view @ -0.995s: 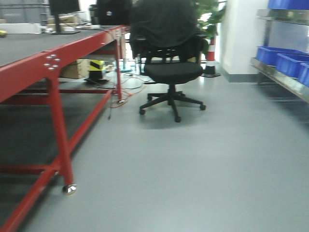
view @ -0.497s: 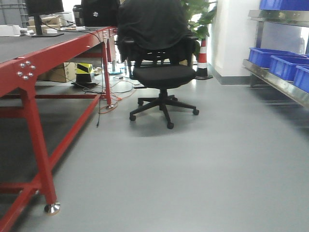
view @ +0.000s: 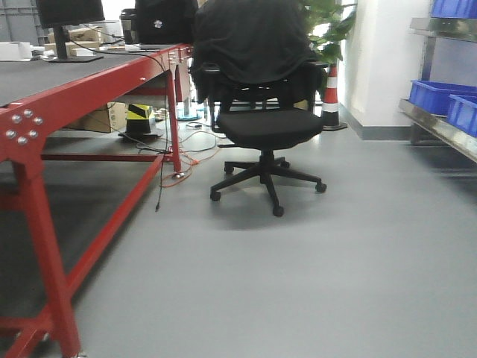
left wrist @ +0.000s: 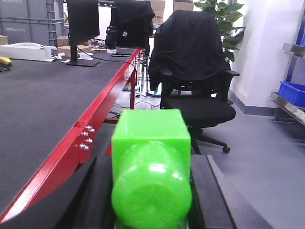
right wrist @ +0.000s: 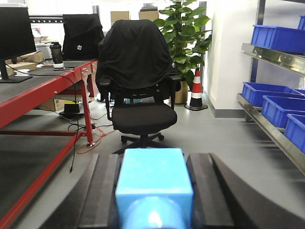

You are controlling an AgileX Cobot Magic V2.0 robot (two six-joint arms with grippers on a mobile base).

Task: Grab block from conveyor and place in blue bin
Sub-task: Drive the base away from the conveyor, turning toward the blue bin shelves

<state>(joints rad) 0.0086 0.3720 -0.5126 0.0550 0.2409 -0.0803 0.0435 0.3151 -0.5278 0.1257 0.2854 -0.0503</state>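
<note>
The left gripper (left wrist: 151, 188) is clamped on a green block (left wrist: 150, 152), wedged tight between both fingers (left wrist: 93, 195), and the right gripper (right wrist: 155, 195) squeezes a blue block (right wrist: 155, 174) the same way. Only the wrist cams show those. The front view gives the black chair (view: 261, 127), red workbench (view: 89, 86) and blue bins (view: 436, 95).

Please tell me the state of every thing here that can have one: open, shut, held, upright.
left gripper, shut on the green block
right gripper, shut on the blue block
green block, held
blue block, held
office chair, unoccupied, black jacket draped over its back
monitor, screen dark
traffic cone, upright
blue bins, contents hidden
</note>
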